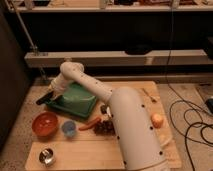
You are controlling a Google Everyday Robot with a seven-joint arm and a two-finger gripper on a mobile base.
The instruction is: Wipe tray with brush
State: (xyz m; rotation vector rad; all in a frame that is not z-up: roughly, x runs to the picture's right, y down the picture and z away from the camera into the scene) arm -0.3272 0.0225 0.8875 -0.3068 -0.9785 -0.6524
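Brush at the tray's left edge
The gripper (51,95) holds the brush (44,97), angled down-left; the tray (75,100) lies just right of it.

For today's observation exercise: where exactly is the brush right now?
In the camera view the brush sits at the far left, at the tool, poking out past the left rim of the green tray, above the orange bowl.

One gripper (49,96) at left, one green tray (75,100), one black brush (44,97), one orange bowl (45,124), one blue cup (68,128), one metal cup (47,156), one carrot (90,123).
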